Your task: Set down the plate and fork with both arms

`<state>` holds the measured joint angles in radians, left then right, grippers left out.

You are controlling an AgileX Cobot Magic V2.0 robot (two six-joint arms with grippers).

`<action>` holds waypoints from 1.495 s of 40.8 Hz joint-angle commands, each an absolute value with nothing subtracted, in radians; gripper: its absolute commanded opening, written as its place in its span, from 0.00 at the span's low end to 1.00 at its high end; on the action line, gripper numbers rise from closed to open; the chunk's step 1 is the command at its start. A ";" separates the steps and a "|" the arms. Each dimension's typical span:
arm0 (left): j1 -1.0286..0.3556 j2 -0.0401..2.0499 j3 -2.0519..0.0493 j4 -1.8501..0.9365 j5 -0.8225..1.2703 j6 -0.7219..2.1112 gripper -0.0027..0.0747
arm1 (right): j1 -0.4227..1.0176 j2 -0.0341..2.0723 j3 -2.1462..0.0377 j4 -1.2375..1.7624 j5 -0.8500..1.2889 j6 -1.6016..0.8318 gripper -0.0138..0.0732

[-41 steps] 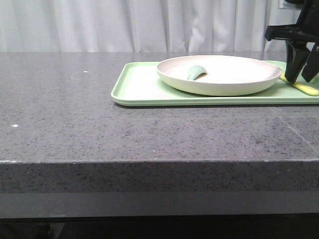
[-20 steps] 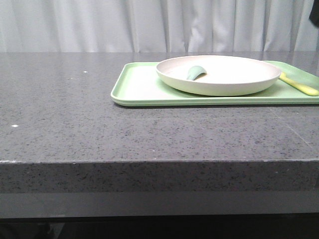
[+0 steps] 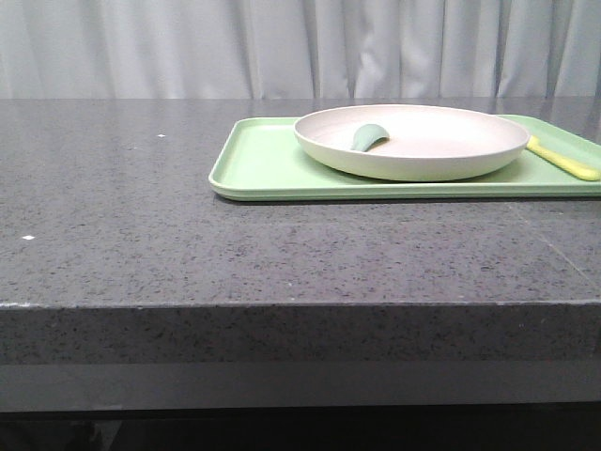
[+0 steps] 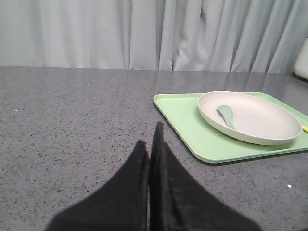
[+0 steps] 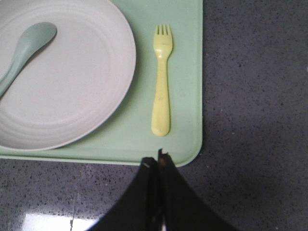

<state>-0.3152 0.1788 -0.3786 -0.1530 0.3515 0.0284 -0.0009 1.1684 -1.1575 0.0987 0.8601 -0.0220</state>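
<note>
Resting on the tray (image 5: 185,96) beside the plate (image 5: 62,77), the fork (image 5: 162,82) lay just ahead of my right gripper (image 5: 158,156); both my jaws were pressed together, so I judged they needed to part first.

Cream-white plate (image 3: 413,141), pale-yellow fork (image 5: 162,79), dull teal-green spoon (image 3: 369,136), light-green tray (image 3: 263,164). Bench (image 3: 122,225) dark grey, speckled. Curtain (image 3: 188,47) pale grey. Both grippers (image 4: 150,144) (image 5: 158,161) black.

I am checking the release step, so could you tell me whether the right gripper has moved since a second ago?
Yes. It hung beside the light-green rectangular tray at the front view's right edge; it has since left that view.
</note>
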 commanded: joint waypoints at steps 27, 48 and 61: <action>-0.315 0.189 -0.405 -0.157 0.272 0.027 0.01 | -0.007 0.334 -0.518 0.091 0.391 -0.036 0.08; -0.315 0.189 -0.405 -0.157 0.272 0.027 0.01 | -0.007 0.186 -0.432 0.091 0.354 -0.036 0.08; -0.315 0.189 -0.405 -0.157 0.272 0.027 0.01 | -0.007 0.186 -0.432 0.091 0.354 -0.036 0.08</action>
<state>-0.3152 0.1788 -0.3786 -0.1530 0.3515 0.0284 -0.0009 0.1767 -0.4074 0.0969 0.4400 -0.0297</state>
